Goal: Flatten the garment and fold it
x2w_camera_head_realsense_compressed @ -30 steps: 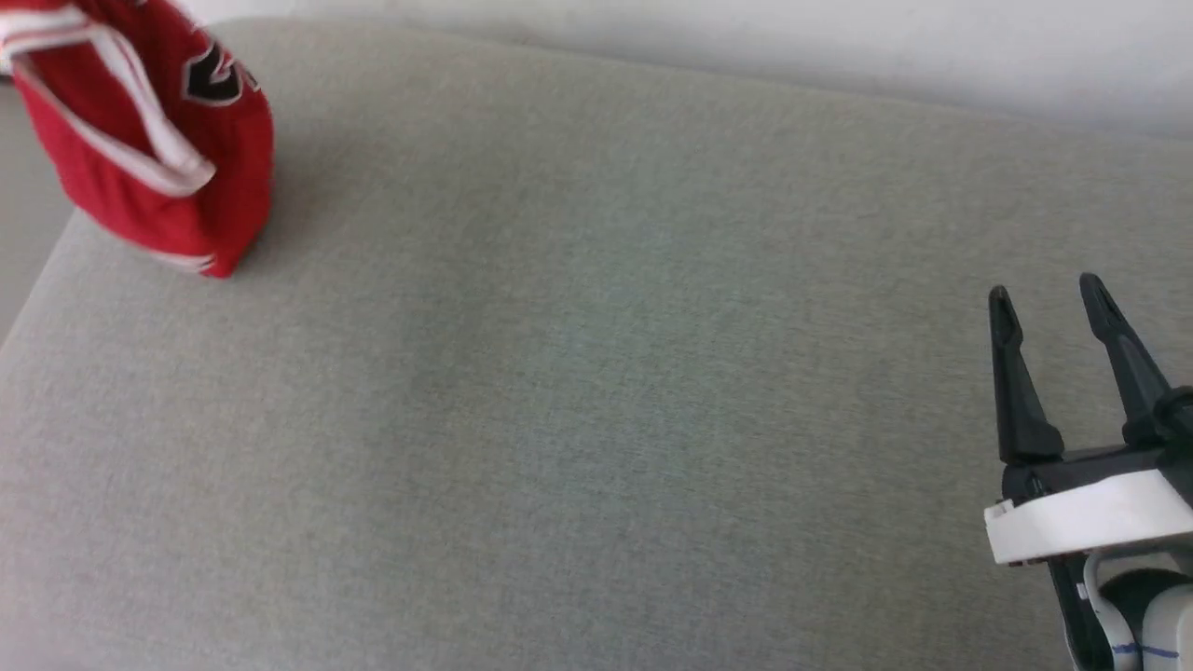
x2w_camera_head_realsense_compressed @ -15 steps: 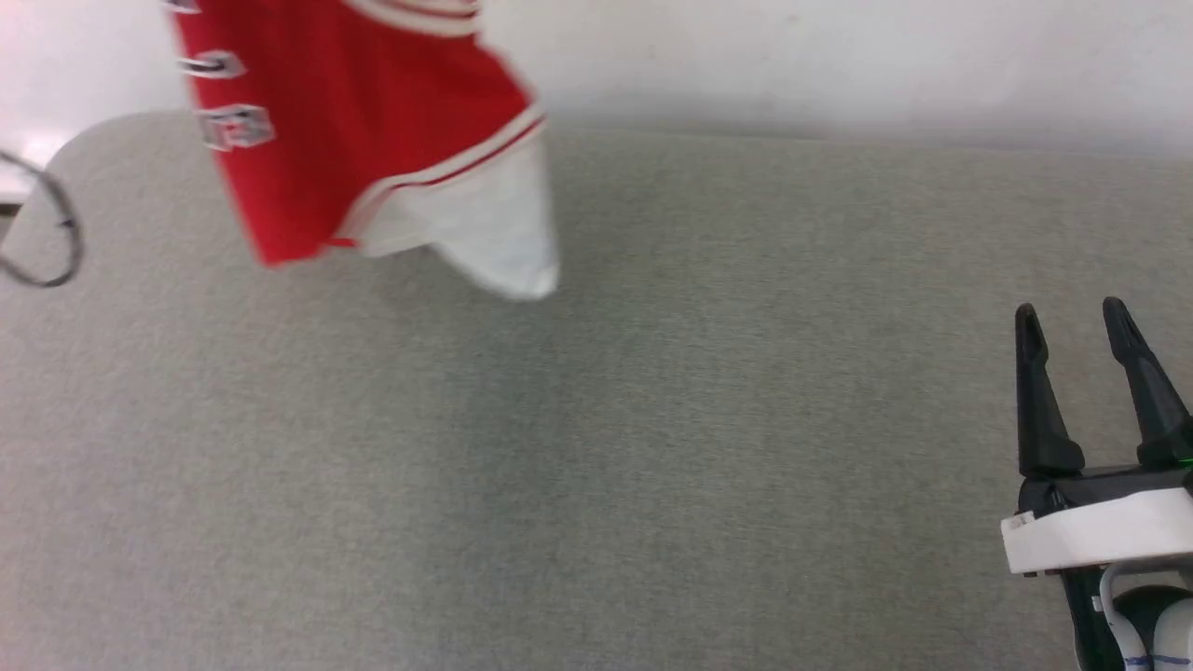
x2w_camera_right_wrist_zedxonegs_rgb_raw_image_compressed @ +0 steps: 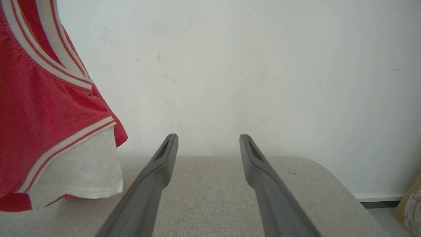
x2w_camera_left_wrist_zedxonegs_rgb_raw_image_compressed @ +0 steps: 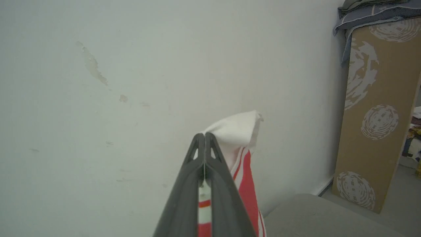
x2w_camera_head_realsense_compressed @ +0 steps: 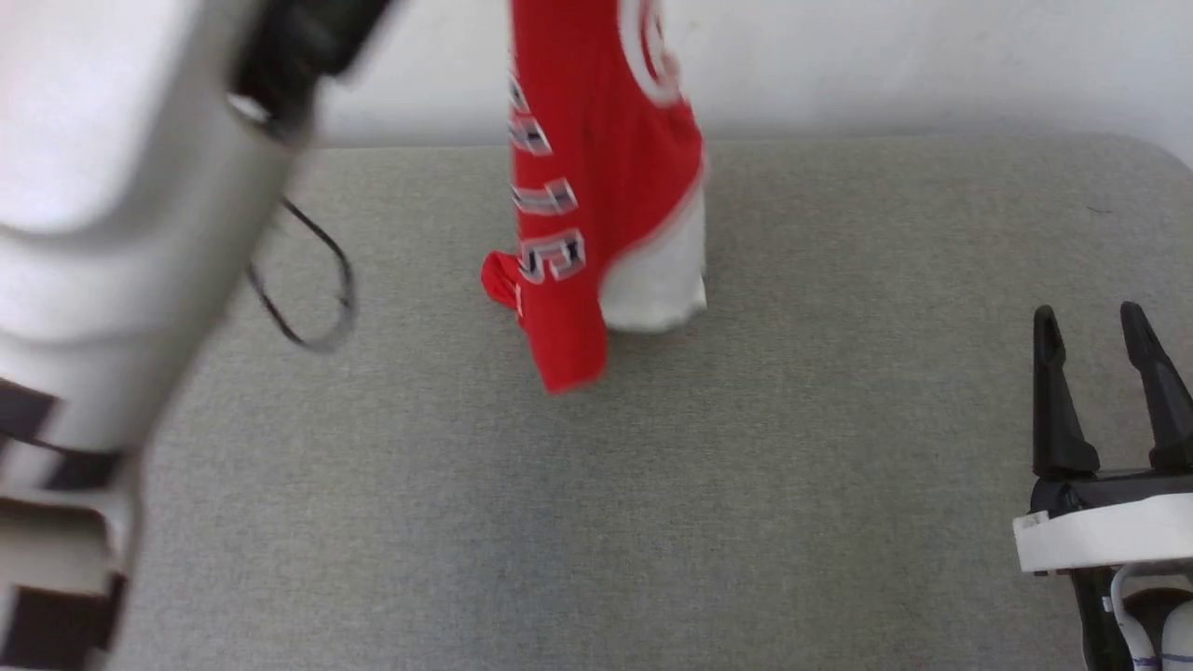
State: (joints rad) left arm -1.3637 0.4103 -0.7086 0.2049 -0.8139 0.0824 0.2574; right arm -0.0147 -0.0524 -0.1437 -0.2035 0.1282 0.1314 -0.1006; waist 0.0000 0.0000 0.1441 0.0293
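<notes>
Holding the garment (x2w_camera_head_realsense_compressed: 596, 186) high over the grey cushion (x2w_camera_head_realsense_compressed: 746, 522) with the left gripper (x2w_camera_left_wrist_zedxonegs_rgb_raw_image_compressed: 204, 135): fingers pressed together along their length, pinched on a fold of white cloth, with red-and-white stripe trim trailing down just beside and below the tips. Behind, in the left wrist view, a pale wall (x2w_camera_left_wrist_zedxonegs_rgb_raw_image_compressed: 98, 82) marked with small chips and scuffs.

Hanging as a narrow upright drape over the far middle of the cushion in the head view: red body to the left, white sleeve at lower right edged with a thin stripe, black white-outlined lettering running down the left side, a white ring of trim near the top. Lowest red corner close to the cushion; touching or just clear, cannot tell.

Looming blurred across the left of the head view, the pale left forearm (x2w_camera_head_realsense_compressed: 112, 233), with a thin dark cable loop (x2w_camera_head_realsense_compressed: 317, 280) just beside it.

Sitting low at the lower right of the head view, well apart from the garment, the right gripper (x2w_camera_head_realsense_compressed: 1088, 310): fingers spread wide over bare cushion, pointing toward the wall. In the right wrist view, garment hanging to the left of those fingers, apart from them.

At the right of the left wrist view, a tall brown panel (x2w_camera_left_wrist_zedxonegs_rgb_raw_image_compressed: 378, 115) printed with pale round motifs, folded cloth (x2w_camera_left_wrist_zedxonegs_rgb_raw_image_compressed: 371, 10) on top.
</notes>
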